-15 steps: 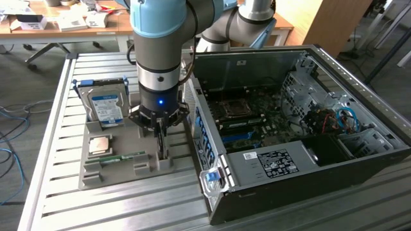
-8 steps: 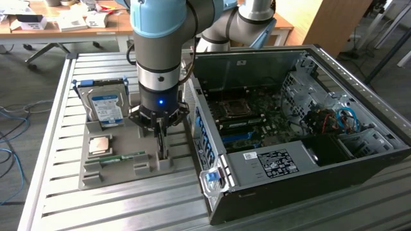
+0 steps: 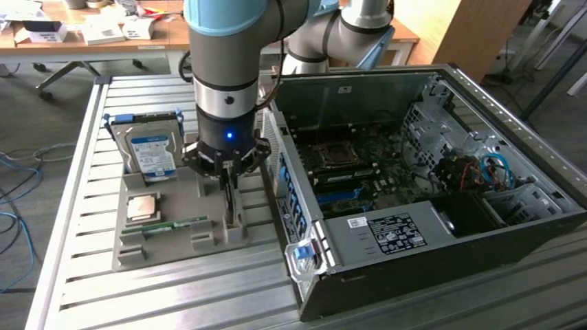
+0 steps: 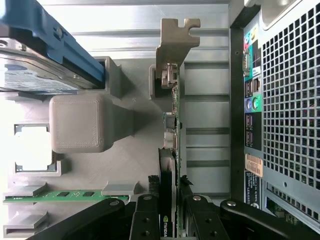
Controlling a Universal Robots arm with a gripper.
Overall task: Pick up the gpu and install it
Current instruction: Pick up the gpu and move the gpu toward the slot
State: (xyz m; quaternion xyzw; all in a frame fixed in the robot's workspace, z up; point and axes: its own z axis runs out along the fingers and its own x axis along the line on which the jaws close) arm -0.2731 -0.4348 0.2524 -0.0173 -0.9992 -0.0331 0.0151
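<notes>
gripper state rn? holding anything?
Gripper: jaws closed on the gpu, which stands on edge in the tray.

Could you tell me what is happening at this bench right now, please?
The robot arm's gripper is down at the grey holder beside the open computer case, closed on the gpu, which stands on edge in its slot, not yet lifted out. The hard drive and memory stick sit in the holder too.
</notes>
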